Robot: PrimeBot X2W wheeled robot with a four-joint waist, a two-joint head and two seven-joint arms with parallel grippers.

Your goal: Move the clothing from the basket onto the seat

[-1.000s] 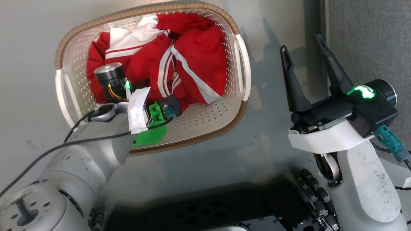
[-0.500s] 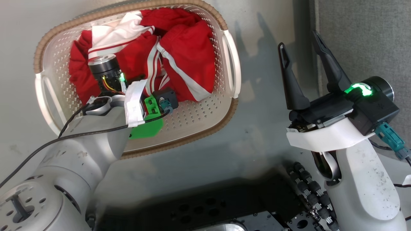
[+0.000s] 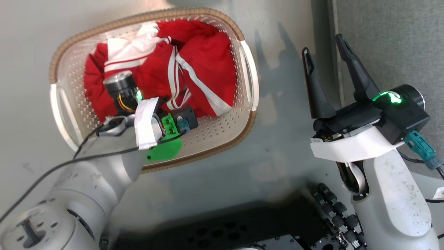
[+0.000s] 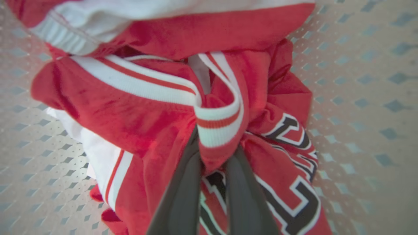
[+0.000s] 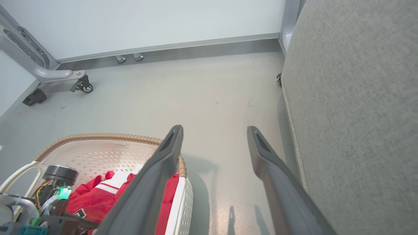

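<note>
Left gripper [image 4: 216, 147]: fingers [image 4: 183, 192] nearly together, clamped on a fold of white-and-red trim [image 4: 218, 125] on the red clothing, right beside the jersey [image 4: 287, 169] with its black-and-white lettering. I can't tell how much cloth sits under the pinch. All the clothing [image 3: 204, 66] is bunched inside the basket [image 3: 248, 81], which is on the floor [image 3: 284, 152]; none is on the seat [image 3: 392, 41].

Right gripper [image 3: 322, 43]: fingers wide apart, holding nothing, raised over the floor between basket and seat.

Step looks like grasp just made, lift not started. The next move likely calls for a straight pull up clear of the rim, then a carry right to the seat. Risks: the shorts [image 3: 211, 80] tangle and come along, or the light basket drags.

Versus the earlier head pictures: the basket has shifted in frame, which is camera motion. The left wrist stays over the same spot in the pile, folds look unchanged, and the right gripper has the same pose.
</note>
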